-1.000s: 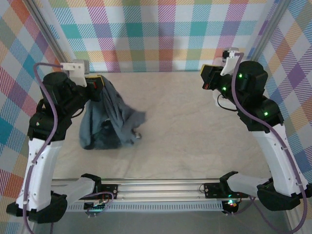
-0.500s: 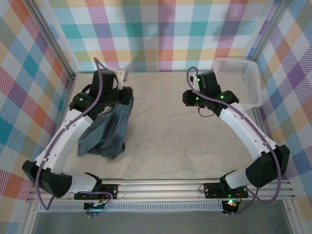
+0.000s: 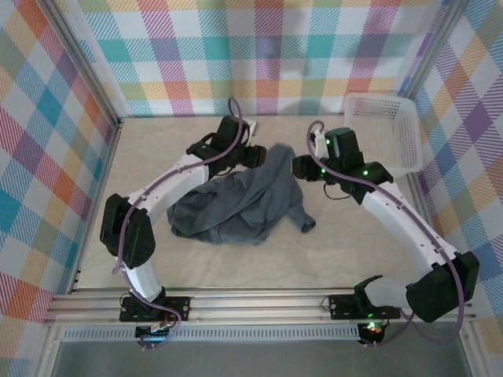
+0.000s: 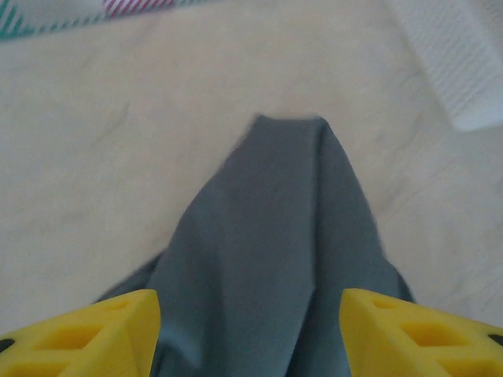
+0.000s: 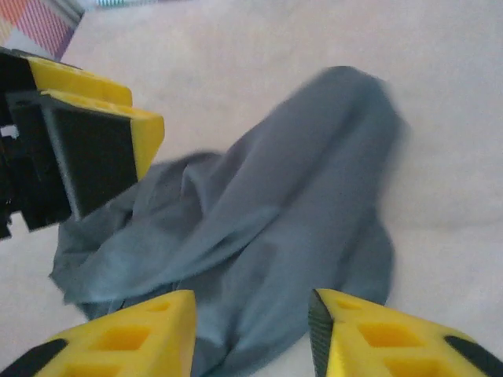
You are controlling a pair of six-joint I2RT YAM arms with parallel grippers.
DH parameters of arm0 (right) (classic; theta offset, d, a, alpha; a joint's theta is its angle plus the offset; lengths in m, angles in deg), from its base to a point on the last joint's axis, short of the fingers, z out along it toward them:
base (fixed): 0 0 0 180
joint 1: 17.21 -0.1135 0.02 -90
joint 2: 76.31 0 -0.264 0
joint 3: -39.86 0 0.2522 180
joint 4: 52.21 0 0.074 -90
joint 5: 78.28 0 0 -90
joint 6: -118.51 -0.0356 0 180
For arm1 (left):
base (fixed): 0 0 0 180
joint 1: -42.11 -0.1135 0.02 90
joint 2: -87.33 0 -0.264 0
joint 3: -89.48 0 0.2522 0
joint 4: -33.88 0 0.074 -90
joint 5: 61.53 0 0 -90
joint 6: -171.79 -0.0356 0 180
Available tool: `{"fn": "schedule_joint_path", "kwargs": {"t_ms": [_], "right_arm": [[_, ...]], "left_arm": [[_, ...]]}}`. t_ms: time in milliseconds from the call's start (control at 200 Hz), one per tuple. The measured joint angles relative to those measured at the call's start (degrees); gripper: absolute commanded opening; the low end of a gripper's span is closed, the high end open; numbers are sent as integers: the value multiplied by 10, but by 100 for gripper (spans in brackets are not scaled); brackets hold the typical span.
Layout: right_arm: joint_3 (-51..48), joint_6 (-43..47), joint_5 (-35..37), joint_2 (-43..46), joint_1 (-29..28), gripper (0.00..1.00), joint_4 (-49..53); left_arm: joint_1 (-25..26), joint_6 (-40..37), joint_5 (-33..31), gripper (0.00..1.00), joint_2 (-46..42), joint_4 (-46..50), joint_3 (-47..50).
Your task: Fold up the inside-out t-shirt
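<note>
1. The shirt (image 3: 244, 204) lies in a crumpled heap on the table (image 3: 354, 251), well apart from the basket (image 3: 393, 133) on the right-arm side. 1 ridge of cloth rises at the heap's end nearest the basket.
2. The left gripper (image 3: 263, 155) hangs over that ridge, farther from the basket. Its fingers stand wide apart, with cloth running loose between them, so it holds nothing.
3. The right gripper (image 3: 297, 166), between the ridge and the basket, has its fingers parted less widely above the cloth. It grips nothing either.
4. No fold looks made yet. I judge the step in hand to be spreading the shirt flat.
5. To do that well, each arm should take its own point on an edge, hem or shoulder, not this bunched ridge, where 2 layers would likely come up together.
6. Then draw 1 hold toward the basket and the other away from it, keeping the cloth low.
7. The 2 grippers sit near each other, so separate them first to avoid a knock.
</note>
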Motion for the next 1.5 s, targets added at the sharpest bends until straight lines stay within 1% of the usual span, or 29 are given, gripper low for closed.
{"fn": "schedule_joint_path", "kwargs": {"t_ms": [30, 90, 180, 215, 275, 330, 380, 405, 440, 465, 515, 530, 550, 570, 645, 720, 785, 875, 945, 985, 1040, 1145, 1265, 1375, 1500], "right_arm": [[-16, 8, -5, 0, -7, 55, -1], [-37, 21, -8, -8, -27, 62, 0], [-60, 21, -12, -47, -57, 69, -1], [-71, 16, -11, -66, -66, 71, -4], [-92, -1, 13, -104, -70, 74, -3], [-111, -15, 50, -138, -68, 74, -2], [-125, -26, 75, -166, -62, 72, -2], [-132, -29, 86, -179, -59, 69, -2], [-139, -30, 93, -194, -56, 59, -3], [-143, -29, 94, -203, -54, 49, -3], [-143, -33, 92, -220, -50, 20, -4], [-143, -33, 91, -224, -50, 13, -6], [-143, -33, 90, -230, -50, 5, -8], [-141, -33, 90, -231, -50, 0, -8], [-134, -37, 82, -232, -50, 0, -14], [-130, -40, 75, -228, -50, 0, -21], [-130, -40, 70, -216, -50, 0, -21], [-124, -41, 63, -192, -50, 0, -19], [-116, -40, 60, -176, -50, 0, -19], [-113, -40, 57, -168, -50, 0, -19], [-108, -40, 53, -160, -50, 0, -19], [-105, -39, 46, -158, -50, 0, -19], [-105, -40, 42, -158, -50, 0, -17], [-105, -40, 42, -158, -50, 0, -16], [-105, -40, 40, -158, -50, 0, -16]], "left_arm": [[-2, 6, -9, 63, -19, 6, 21], [-9, 24, -28, 63, -78, 24, 64], [-24, 73, -53, 61, -209, 53, 134], [-30, 95, -59, 60, -256, 64, 158], [-45, 140, -63, 60, -334, 78, 213], [-57, 182, -61, 60, -395, 98, 271], [-63, 219, -53, 60, -429, 108, 324], [-64, 235, -45, 60, -439, 115, 352], [-65, 257, -29, 61, -446, 122, 388], [-65, 270, -13, 61, -449, 123, 411], [-62, 292, 17, 62, -443, 115, 455], [-60, 299, 27, 62, -440, 114, 467], [-55, 307, 36, 62, -436, 111, 483], [-48, 314, 45, 62, -432, 106, 496], [-14, 329, 66, 62, -404, 93, 523], [11, 332, 68, 63, -357, 77, 525], [18, 334, 58, 66, -320, 64, 525], [18, 340, 33, 66, -283, 49, 525], [17, 351, 21, 64, -257, 26, 525], [15, 359, 15, 61, -242, 11, 525], [14, 374, 5, 55, -231, 10, 524], [14, 389, -11, 39, -227, 17, 523], [14, 395, -24, 30, -221, 31, 519], [14, 395, -33, 29, -221, 39, 516], [14, 392, -35, 37, -226, 37, 515]]}}
